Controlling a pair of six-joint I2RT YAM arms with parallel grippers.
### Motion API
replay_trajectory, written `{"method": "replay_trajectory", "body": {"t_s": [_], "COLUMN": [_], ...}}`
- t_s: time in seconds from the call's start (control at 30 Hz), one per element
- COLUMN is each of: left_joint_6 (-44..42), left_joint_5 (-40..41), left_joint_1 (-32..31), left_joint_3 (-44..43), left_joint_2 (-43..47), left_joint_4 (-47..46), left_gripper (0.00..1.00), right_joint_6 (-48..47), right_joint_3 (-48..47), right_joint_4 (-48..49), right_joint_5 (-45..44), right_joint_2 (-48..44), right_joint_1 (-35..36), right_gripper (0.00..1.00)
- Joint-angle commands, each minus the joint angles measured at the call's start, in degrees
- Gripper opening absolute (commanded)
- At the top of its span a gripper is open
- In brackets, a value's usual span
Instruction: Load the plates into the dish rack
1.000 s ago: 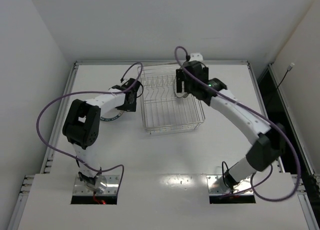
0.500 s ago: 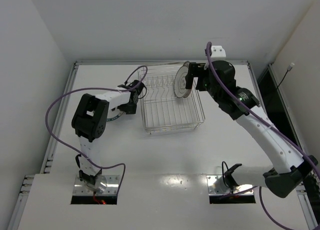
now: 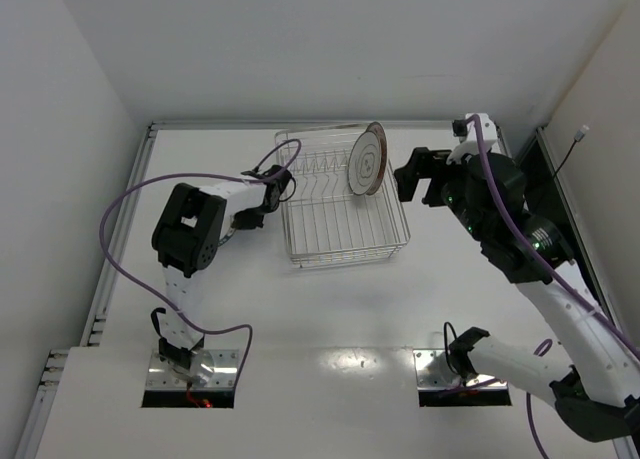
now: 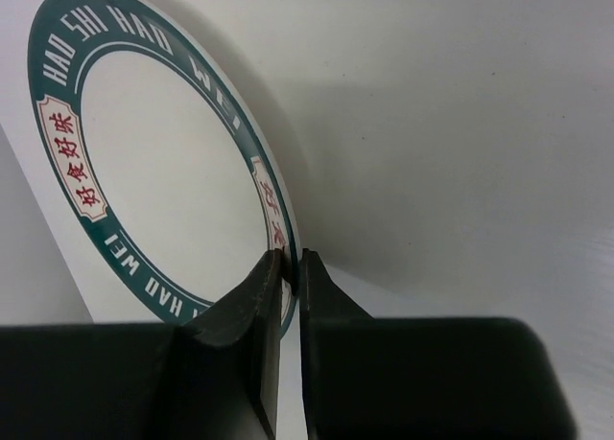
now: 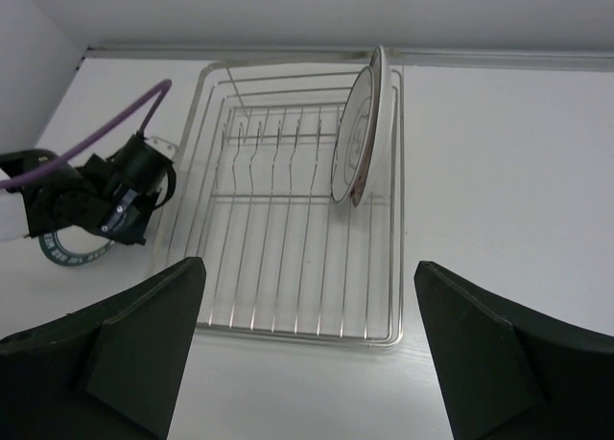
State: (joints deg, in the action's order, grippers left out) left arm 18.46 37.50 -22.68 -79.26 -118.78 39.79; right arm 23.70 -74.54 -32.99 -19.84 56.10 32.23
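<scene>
The dish rack (image 3: 340, 219) (image 5: 297, 335) is a silver wire basket at the back of the table. A white plate with a dark rim and a small central motif (image 3: 367, 159) (image 5: 355, 138) stands on edge among the tines at its right end, touched by neither gripper. My right gripper (image 3: 415, 174) (image 5: 307, 363) hangs open to the right of that plate, with nothing between its fingers. My left gripper (image 3: 270, 187) (image 4: 291, 263) is shut on the rim of a white plate with a dark green lettered rim (image 4: 163, 172) (image 5: 69, 256), left of the rack.
A raised rail (image 5: 240, 52) runs along the table's back edge, right behind the rack. A purple cable (image 3: 130, 209) loops out from the left arm. White walls close in at the left and back.
My left gripper has closed on the green-rimmed plate's edge. My right gripper has let go of the plate now standing in the rack and has drawn back to the right.
</scene>
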Motion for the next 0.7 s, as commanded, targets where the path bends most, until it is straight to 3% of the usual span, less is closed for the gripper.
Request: {"method": "replay_trajectory", "body": {"t_s": [0.0, 0.23, 0.5, 0.63, 0.67], "left_joint_6": [3.2, 7.8, 11.0, 11.0, 11.0], "left_joint_5": [-3.5, -0.3, 2.3, -3.5, -9.7], "left_joint_1": [0.3, -0.3, -6.3, -9.8, -9.8], "left_joint_3": [1.4, -5.2, -33.3, -38.9, -38.1], "left_joint_2": [3.8, 16.3, 18.0, 19.3, 21.3], "left_joint_4": [0.8, 4.0, 12.8, 5.8, -0.7], "left_gripper": [0.0, 0.0, 0.0, 0.0, 0.0], "right_joint_6": [-0.4, 0.1, 0.6, 0.6, 0.1], "right_joint_3": [2.4, 6.9, 8.8, 8.3, 7.8], "right_joint_4": [-2.9, -7.9, -9.7, -10.9, -10.9], "right_joint_5": [4.0, 4.6, 4.6, 4.0, 4.0], "right_joint_2": [-1.4, -7.7, -10.2, -10.7, -10.7], "right_joint_1": [-0.1, -0.1, -0.1, -0.1, -0.1], "right_gripper": [0.88, 0.88, 0.88, 0.88, 0.88]}}
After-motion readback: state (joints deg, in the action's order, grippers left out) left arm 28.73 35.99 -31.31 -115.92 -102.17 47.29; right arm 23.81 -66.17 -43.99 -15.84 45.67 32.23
